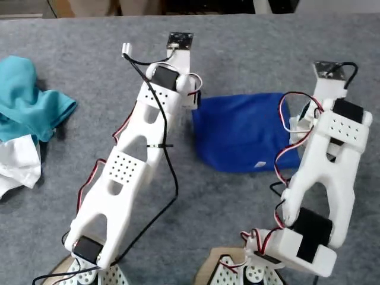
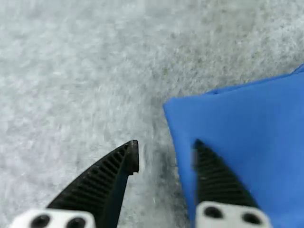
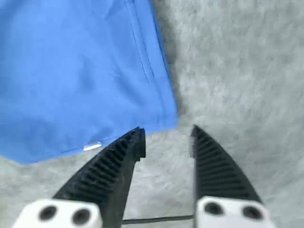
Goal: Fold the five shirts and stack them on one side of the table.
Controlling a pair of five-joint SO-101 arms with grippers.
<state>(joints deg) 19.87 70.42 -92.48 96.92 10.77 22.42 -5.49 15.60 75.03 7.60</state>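
Blue shirt lay on the bench, left end effector spread over one edge, right end effector spread opposite

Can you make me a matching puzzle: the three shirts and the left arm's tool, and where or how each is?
1 blue shirt
2 teal shirt
3 white shirt
4 left tool

A crumpled at the table edge, nearer the arms' bases
B open, at the blue shirt's edge
C flat, mid-table
D crumpled at the table edge, farther from the bases

Pairs: 1-C, 2-D, 3-A, 4-B
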